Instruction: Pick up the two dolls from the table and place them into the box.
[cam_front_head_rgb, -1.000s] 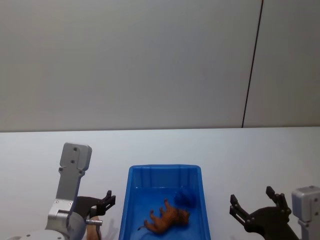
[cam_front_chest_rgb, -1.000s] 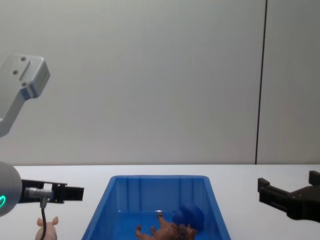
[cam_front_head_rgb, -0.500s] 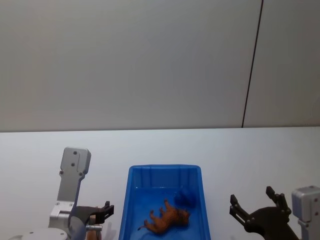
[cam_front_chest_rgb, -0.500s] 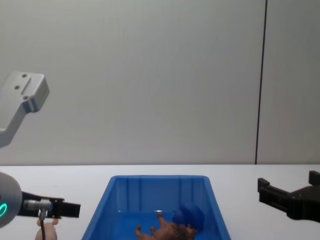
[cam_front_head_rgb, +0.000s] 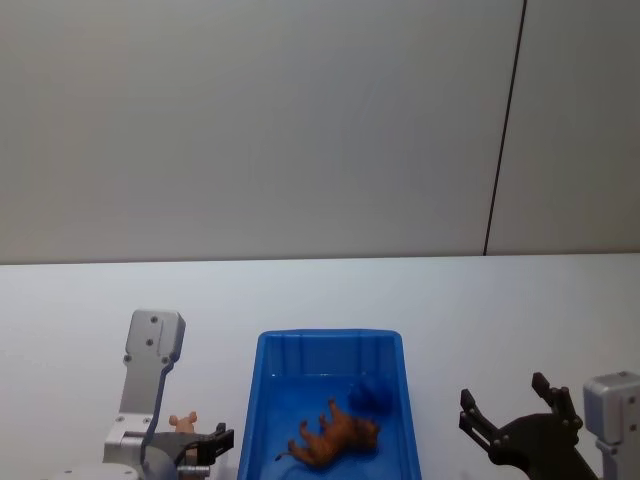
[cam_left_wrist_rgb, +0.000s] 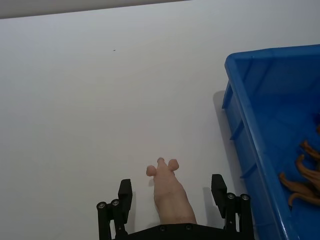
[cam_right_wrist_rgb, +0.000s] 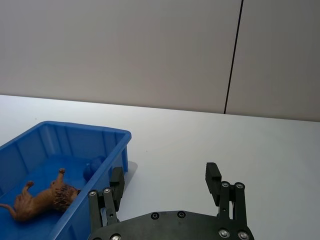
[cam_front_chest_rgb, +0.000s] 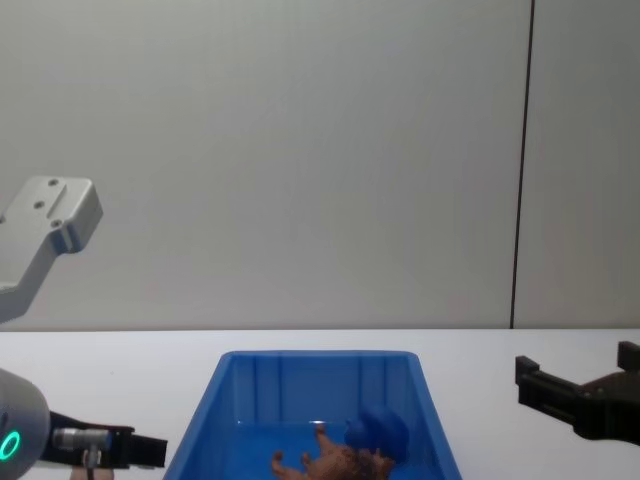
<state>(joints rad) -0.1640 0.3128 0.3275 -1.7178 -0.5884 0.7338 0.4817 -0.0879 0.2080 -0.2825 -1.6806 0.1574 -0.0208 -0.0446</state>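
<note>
Pig doll (cam_left_wrist_rgb: 170, 192) lies on desk (cam_left_wrist_rgb: 75, 110) between spread fingers of left end effector (cam_left_wrist_rgb: 172, 200), ungripped. Closing off-centre risks squeezing pig out sideways, short of box (cam_left_wrist_rgb: 260, 125). Right end effector (cam_right_wrist_rgb: 165, 187) parked, fingers apart.

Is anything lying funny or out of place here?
The brown doll lies tipped on its side in the blue box, beside the blue doll. The pink pig is on the white table, between the left gripper's open fingers.
</note>
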